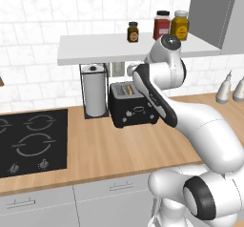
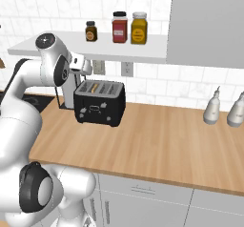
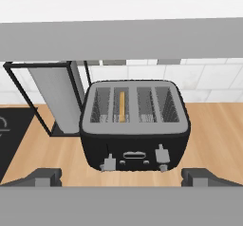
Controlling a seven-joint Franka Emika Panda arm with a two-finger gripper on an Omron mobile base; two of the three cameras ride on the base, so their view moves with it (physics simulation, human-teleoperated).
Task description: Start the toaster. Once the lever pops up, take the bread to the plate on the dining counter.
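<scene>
Black and boxy, one toaster [image 3: 135, 125] stands on the wood worktop [image 1: 109, 149], close to the tiled back wall and beneath the white wall shelf [image 2: 95, 52]. Its top carries four openings, set in two pairs. One bread slice [image 3: 122, 106] stands on edge in the second opening from the left in the hand view, showing as a thin tan strip. Two levers protrude from the toaster's front face, one near each lower corner, with a small light marking between them.

One gripper [image 3: 121, 176] sits above and in front of the toaster, looking down on its top and front. Its two dark fingertips [image 3: 45, 175] stand spread as wide as they go, one to each side of the toaster's front, touching nothing and holding nothing.

One black paper-towel holder [image 1: 95, 90] with a white roll stands just beside the toaster, between it and the one black hob [image 1: 31, 142]. Three jars rest on the shelf above the toaster: one small dark jar [image 1: 133, 32], one red jar [image 1: 162, 25] and one yellow jar [image 1: 180, 25]. Two pale bottles [image 2: 212, 107] stand on the worktop well apart from the toaster, on the side away from the hob.
</scene>
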